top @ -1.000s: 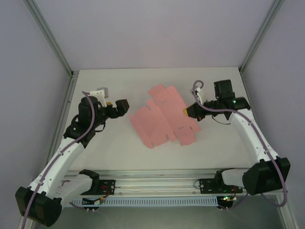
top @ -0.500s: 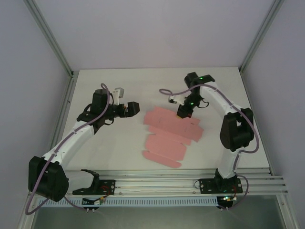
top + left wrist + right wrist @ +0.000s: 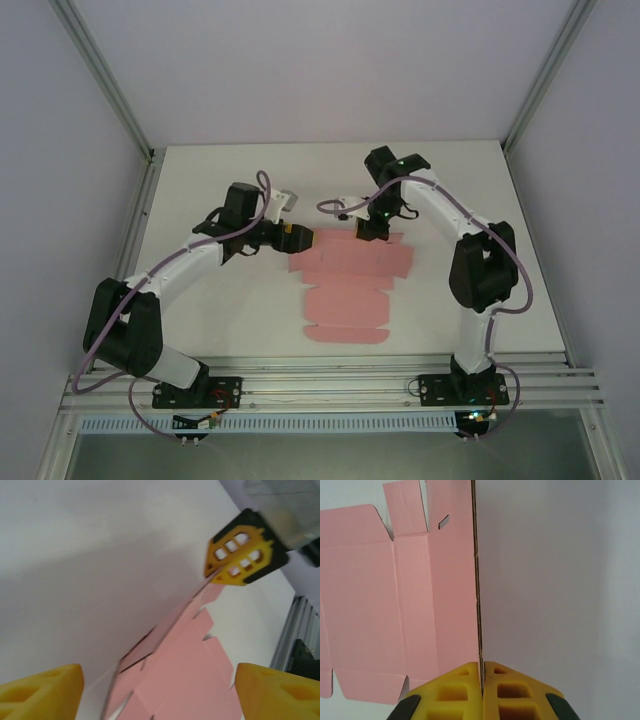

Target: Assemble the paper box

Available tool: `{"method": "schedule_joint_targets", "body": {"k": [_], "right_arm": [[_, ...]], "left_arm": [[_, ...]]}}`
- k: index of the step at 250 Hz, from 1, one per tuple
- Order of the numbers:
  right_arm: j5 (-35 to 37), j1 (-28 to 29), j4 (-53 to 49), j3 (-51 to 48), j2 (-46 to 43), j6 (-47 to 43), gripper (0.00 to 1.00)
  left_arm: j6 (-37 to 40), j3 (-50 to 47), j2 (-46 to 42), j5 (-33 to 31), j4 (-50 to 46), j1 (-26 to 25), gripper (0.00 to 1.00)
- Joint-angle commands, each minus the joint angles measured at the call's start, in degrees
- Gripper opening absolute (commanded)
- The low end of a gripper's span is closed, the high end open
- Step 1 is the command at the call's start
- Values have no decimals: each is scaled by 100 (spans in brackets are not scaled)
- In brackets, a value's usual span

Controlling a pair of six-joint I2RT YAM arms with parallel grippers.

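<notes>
The paper box is a flat pink die-cut sheet [image 3: 345,290] lying mid-table, its flaps and tabs spread out. My right gripper [image 3: 365,230] is at the sheet's far edge. In the right wrist view its yellow fingers [image 3: 455,692] are shut on that thin edge, with the sheet [image 3: 395,605] stretching away to the left. My left gripper [image 3: 298,238] is at the sheet's far left corner. In the left wrist view it [image 3: 159,700] is open, the pink sheet [image 3: 185,655] lying between its fingers [image 3: 42,692]. The right gripper's fingers [image 3: 239,555] pinch the far end.
The white table [image 3: 220,180] is bounded by aluminium posts at the left [image 3: 135,215] and right [image 3: 525,110]. A rail [image 3: 330,385] with both arm bases runs along the near edge. Bare table lies on both sides of the sheet.
Both arms have swung inward to the sheet's far edge. The sheet has turned and slid, now lying square to the table. The right gripper has stayed shut on its far edge.
</notes>
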Motion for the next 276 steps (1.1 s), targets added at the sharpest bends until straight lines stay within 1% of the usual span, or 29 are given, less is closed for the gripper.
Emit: {"method": "schedule_joint_targets", "body": {"k": [1,9,24,43,70,79,101,119,132,153,157,168,176,191,204,222,254,276], "right_arm": [[-307,19,-579,245,127,-321,0],[-327,24,-677,305,167,-319,0],[-396,16,-817,420,235,-302,0],[-494,17,-936,539,290,-290,0],[-618,12,-1029,660,326,-322,0],[-653,10,-1038,705,340,-304,0],[-720,11,-1160,869,399,-276,0],[-712,12,-1232,953,457,-240,0],[-678,11,-1235,964,471,-214,0],[-623,12,-1270,955,495,-181,0],[-623,15,-1285,955,504,-176,0],[-623,15,-1324,955,511,-169,0],[-623,13,-1328,953,515,-143,0],[-631,13,-1318,956,519,-91,0],[-640,11,-1305,954,519,-53,0],[-628,14,-1271,955,536,19,0],[-572,14,-1123,933,568,287,0],[-522,23,-852,928,555,665,0]], "left_arm": [[849,292,76,115,-345,-75,66],[926,373,121,76,-431,-80,59],[984,520,205,-20,-553,-83,56],[1027,631,255,-139,-555,-99,47],[1147,662,285,-113,-556,-135,43],[1182,695,329,-54,-760,-149,43],[1220,786,397,-19,-909,-195,34],[1220,732,361,-9,-892,-221,32],[1177,643,292,-84,-795,-240,29],[1026,493,151,-214,-647,-266,29],[991,456,128,-234,-448,-266,29],[907,389,85,-254,-318,-283,29],[887,380,75,-270,-286,-292,26],[860,384,74,-345,-294,-329,19],[860,413,70,-448,-339,-368,17],[832,405,34,-514,-316,-420,10],[629,285,-115,-811,-47,-556,8],[578,324,-162,-1149,-52,-755,3]]}}
